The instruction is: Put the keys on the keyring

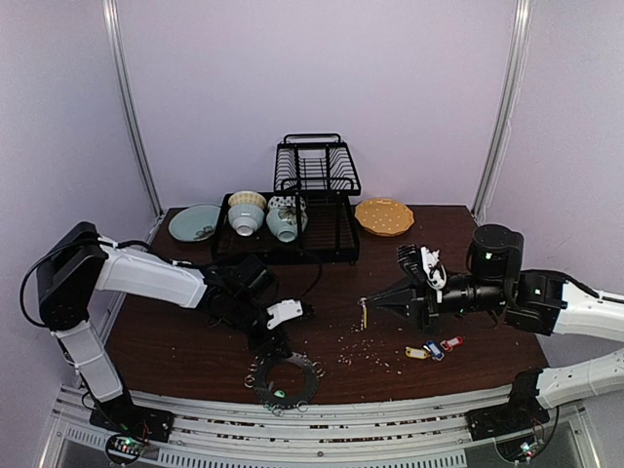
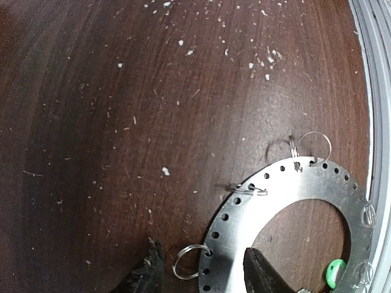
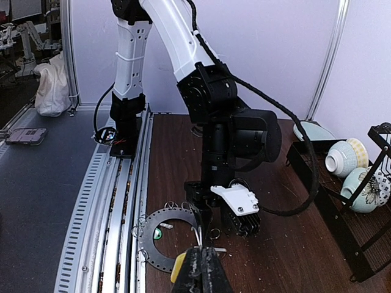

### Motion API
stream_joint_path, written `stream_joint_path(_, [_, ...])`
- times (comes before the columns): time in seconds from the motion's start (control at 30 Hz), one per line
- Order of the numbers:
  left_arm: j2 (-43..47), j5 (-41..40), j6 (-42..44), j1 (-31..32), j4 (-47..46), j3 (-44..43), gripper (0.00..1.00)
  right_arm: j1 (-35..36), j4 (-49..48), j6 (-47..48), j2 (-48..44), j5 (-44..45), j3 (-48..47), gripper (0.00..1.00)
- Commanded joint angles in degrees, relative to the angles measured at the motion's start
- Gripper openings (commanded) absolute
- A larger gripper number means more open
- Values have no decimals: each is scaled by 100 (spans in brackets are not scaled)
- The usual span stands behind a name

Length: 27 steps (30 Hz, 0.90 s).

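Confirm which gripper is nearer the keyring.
Left. The left gripper straddles the rim of the keyring, jaws apart; the right gripper holds a yellow-tagged key well off to its right.

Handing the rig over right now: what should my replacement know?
Left pincer: open, straddling the band of the flat grey metal keyring disc at the table's near edge.
Right pincer: shut on the yellow-tagged metal key, held off the table.
Green plastic tag sits in the disc's hole; attachment unclear.
To do: thread the held key, then three loose tagged keys by the right arm.
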<state>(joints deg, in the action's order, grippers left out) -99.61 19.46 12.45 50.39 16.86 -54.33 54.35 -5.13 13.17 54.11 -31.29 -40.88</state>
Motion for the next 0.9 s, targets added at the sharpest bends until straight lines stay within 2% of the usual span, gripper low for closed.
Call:
stream_joint_path(0.0, [-62, 826, 1294, -392, 208, -310, 48, -1, -214, -40, 24, -14, 1, 0])
stream_joint_path(0.07, [-9, 882, 1650, -401, 226, -249, 49, -3, -213, -38, 47, -1, -4, 0])
stream_joint_path(0.17, [-143, 741, 1732, -415, 196, -314, 47, 4, -256, 1, 41, -30, 51, 0])
stream_joint_path(0.37, [-716, 1152, 1964, -465, 803, -653, 43, 0, -214, 70, 95, -13, 60, 0])
stream_joint_path(0.5, [-669, 1298, 2073, -477, 786, -491, 28, 1, -191, 128, 139, -15, 55, 0])
stream_joint_path(0.63, [-641, 1073, 2139, -484, 722, -376, 27, 4, -226, 148, 206, -39, 39, 0])
stream_joint_path(0.8, [-692, 1213, 2201, -476, 918, -428, 0, -4, -170, 224, 271, -18, -13, 0])
stream_joint_path(0.87, [-479, 1183, 2218, -478, 804, -329, 0, -11, -158, 262, 275, 1, -30, 0])
